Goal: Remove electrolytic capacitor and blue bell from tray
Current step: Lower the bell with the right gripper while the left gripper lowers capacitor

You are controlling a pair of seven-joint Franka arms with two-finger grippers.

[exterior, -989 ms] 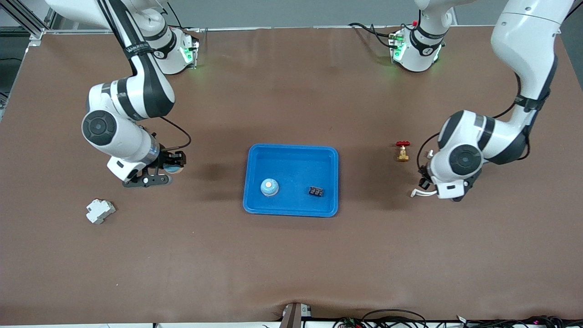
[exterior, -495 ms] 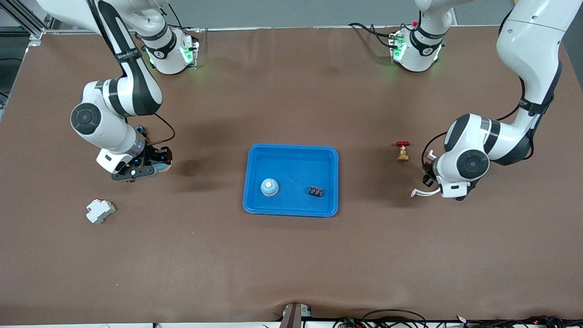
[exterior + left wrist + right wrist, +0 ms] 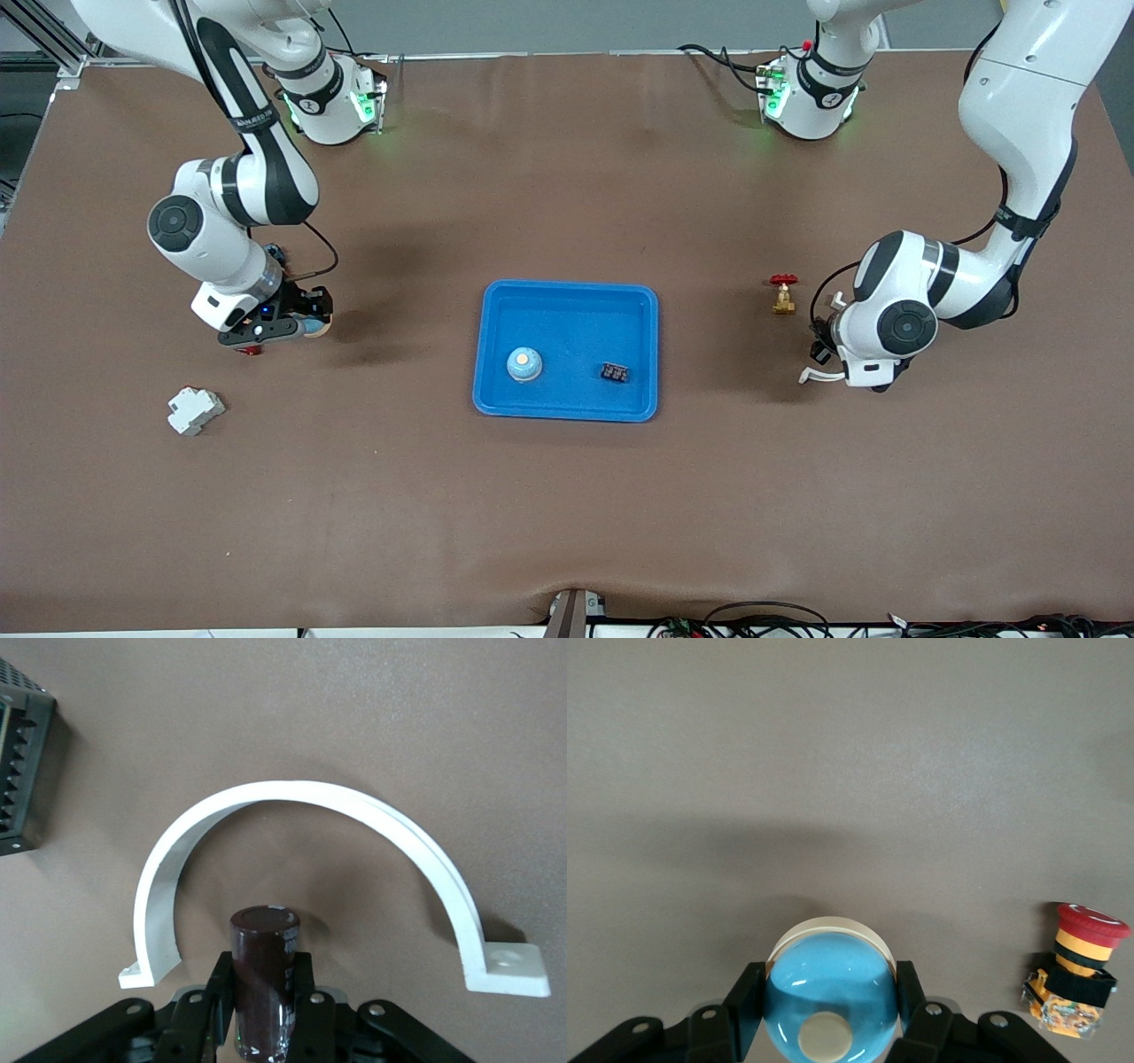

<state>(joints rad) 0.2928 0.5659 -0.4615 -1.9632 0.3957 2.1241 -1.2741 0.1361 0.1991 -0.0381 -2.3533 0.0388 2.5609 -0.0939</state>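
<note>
Gripper on our right arm [image 3: 831,1028] clamps a blue bell [image 3: 830,995]; our left gripper [image 3: 263,1005] pinches a dark capacitor [image 3: 262,979] over the table [image 3: 567,496].

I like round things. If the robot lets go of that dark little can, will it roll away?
Maybe. The left pincer grips the dark capacitor, a smooth, shiny cylinder, so on its side it would likely roll. It looks taller than wide, so standing up it might tip. The white curved clamp lying under it could stop it.

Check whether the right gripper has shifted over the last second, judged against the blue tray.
Yes. The right gripper, shut on a blue bell, has moved away from the blue tray, toward the right arm's end of the table.
</note>
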